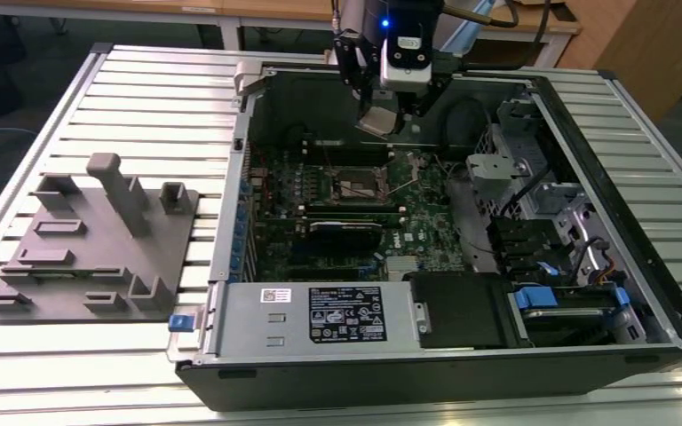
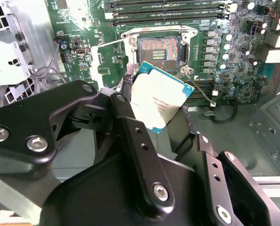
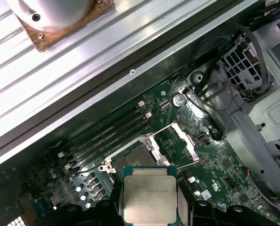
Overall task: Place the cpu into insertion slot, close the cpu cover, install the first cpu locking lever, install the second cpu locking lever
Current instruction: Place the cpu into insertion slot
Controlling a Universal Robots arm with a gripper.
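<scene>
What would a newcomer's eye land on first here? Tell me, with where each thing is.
The cpu, clamped in the gripper, hangs tilted above the motherboard, apart from the empty insertion slot. In the exterior view, the open computer case lies on a slatted metal table, with a grey fixture block at that view's left.

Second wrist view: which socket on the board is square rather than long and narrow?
The silver-rimmed socket beyond the chip; the memory slots are long.
</scene>
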